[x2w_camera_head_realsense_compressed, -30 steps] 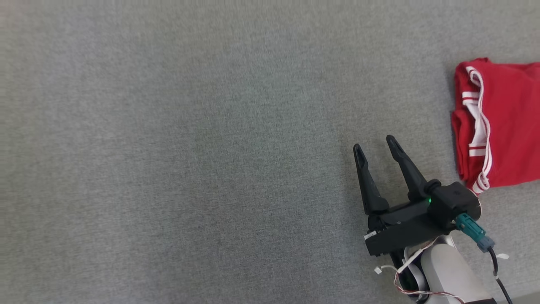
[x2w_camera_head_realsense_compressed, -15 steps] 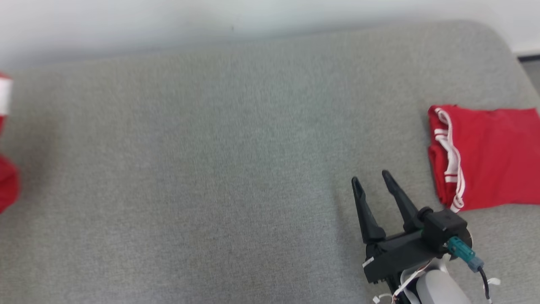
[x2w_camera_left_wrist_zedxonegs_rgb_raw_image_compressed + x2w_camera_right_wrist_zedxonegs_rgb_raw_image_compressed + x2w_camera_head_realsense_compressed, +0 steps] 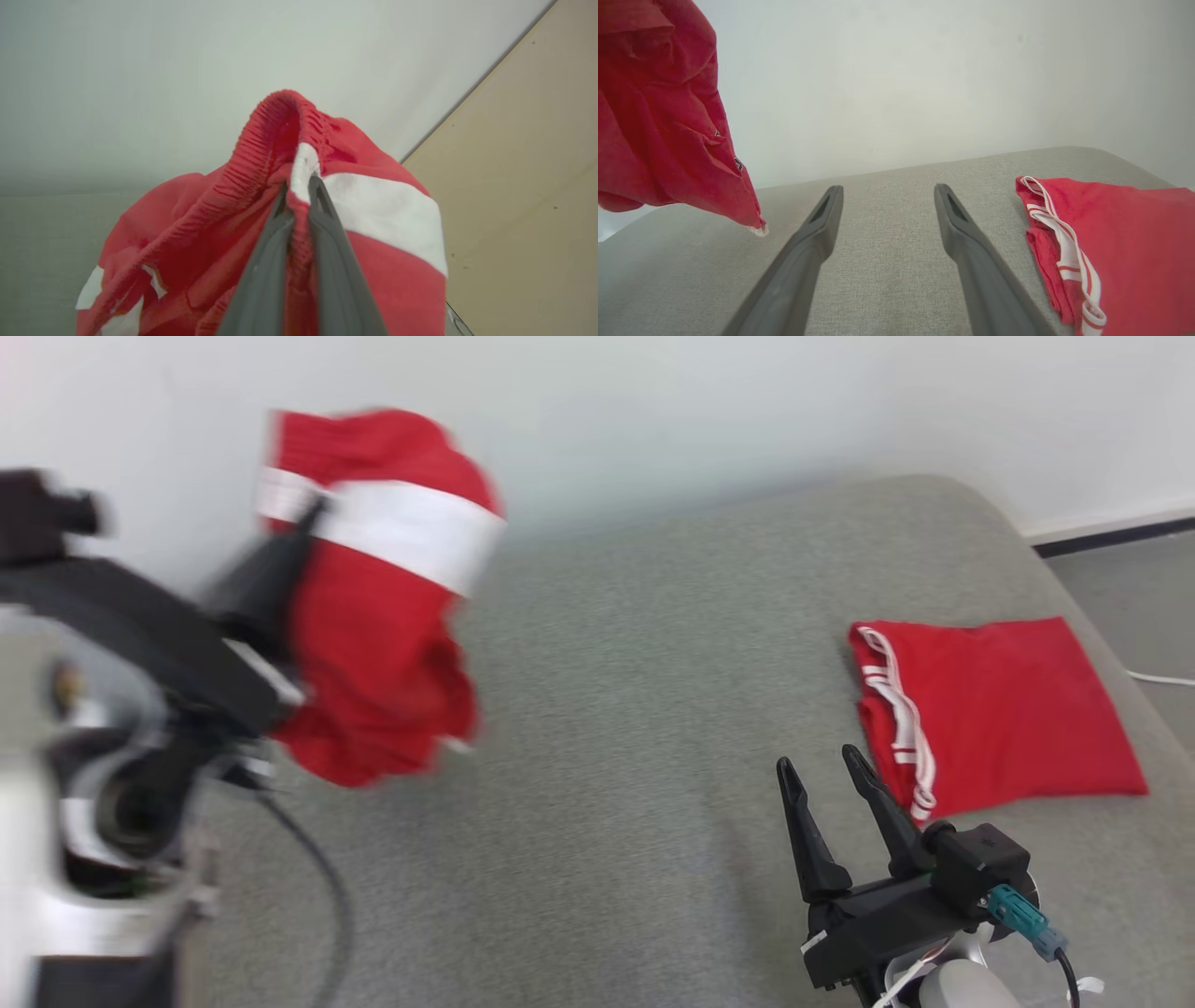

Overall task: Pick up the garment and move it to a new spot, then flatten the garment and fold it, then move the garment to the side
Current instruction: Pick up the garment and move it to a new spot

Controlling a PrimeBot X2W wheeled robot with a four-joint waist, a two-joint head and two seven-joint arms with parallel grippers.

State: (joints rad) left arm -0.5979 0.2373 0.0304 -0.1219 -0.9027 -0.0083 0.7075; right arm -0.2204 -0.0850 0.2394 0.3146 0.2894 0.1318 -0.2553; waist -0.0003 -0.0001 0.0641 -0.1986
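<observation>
Red garment (image 3: 373,616) dangles bunched in the air over the left end of the grey cushion (image 3: 635,784), and the left pincer (image 3: 299,189) is clamped tight on its ribbed waistband. The right pincer (image 3: 817,761) hovers low, jaws spread wide and empty, just beside a folded red cloth (image 3: 1008,709) lying flat at the right.

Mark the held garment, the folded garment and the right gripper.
held garment (image 3: 383,219), left wrist view, white stripe
folded garment (image 3: 1008,709), head view, flat red middle
right gripper (image 3: 817,758), head view, midway between fingertips
</observation>
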